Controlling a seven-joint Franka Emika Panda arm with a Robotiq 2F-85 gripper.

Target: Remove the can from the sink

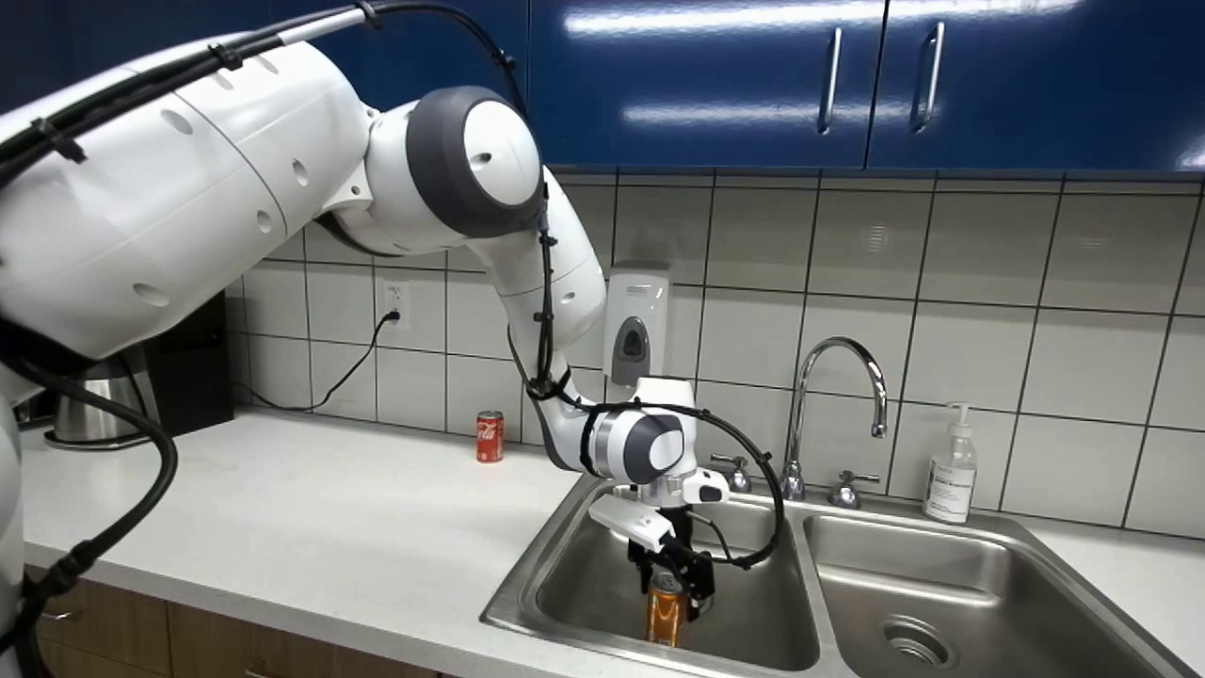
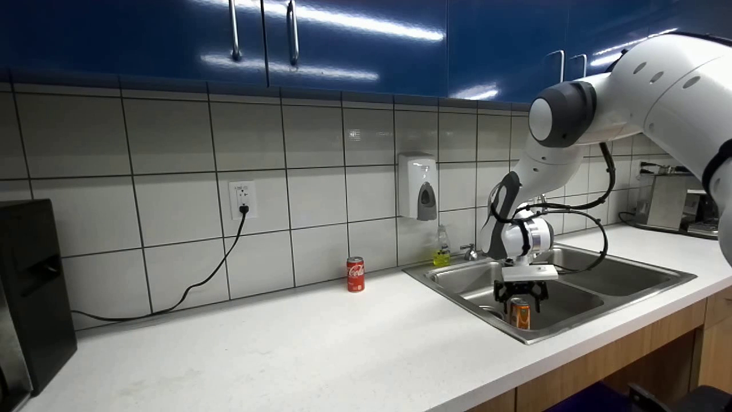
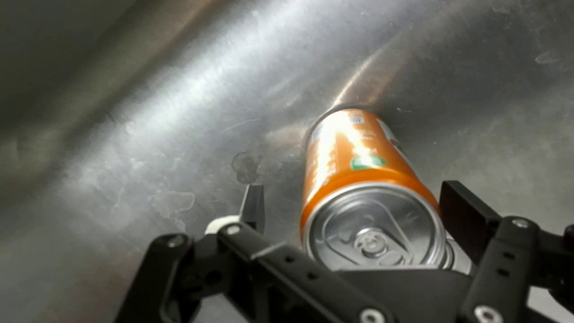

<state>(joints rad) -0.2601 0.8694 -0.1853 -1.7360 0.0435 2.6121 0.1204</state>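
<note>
tabletop [image 1: 282, 527]: sink [image 1: 767, 612] let in near front edge | gripper [image 3: 358, 206]: jaws spread wide astride orange can [image 3: 358, 150], gap on one side, touch on the other cannot be told | orange can: upright in sink, near tabletop's front edge
</note>
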